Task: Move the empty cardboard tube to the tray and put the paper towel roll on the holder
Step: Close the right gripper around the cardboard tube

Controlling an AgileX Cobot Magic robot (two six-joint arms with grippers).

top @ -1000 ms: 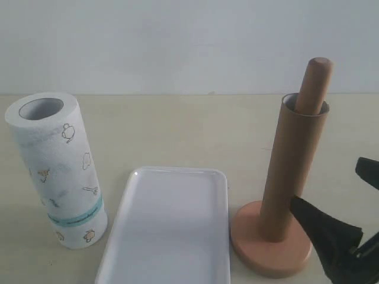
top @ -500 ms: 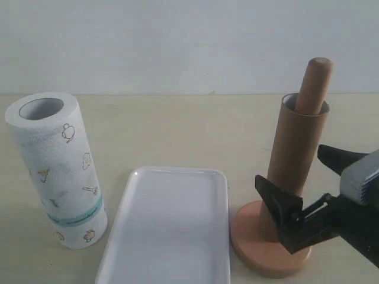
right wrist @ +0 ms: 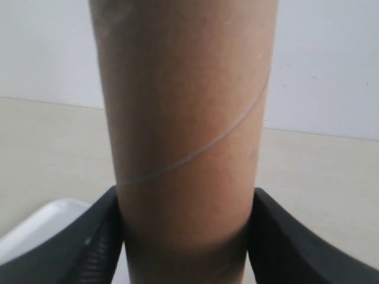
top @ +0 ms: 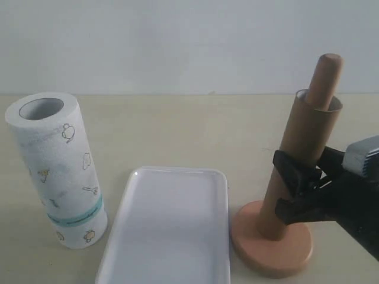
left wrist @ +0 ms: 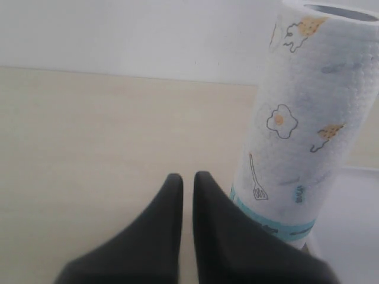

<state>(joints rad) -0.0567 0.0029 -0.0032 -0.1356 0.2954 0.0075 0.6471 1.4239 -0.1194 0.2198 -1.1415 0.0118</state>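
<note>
Tube (top: 305, 136), tilted around holder (top: 327, 80), is clenched by right hand (top: 302, 177); tray (top: 225, 225) lies just beside the base.

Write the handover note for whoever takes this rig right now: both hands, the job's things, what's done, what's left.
Right hand: shut on the cardboard tube, around the middle of its length.
Left hand: shut, holding nothing, beside the paper towel roll.
Tube leans, still sleeved over the holder pole. Roll stands upright on the table. Tray lies between roll and holder, with nothing in it.
Done: tube gripped only.
Left: lift tube off the pole, lay it in the tray, put roll on holder.
</note>
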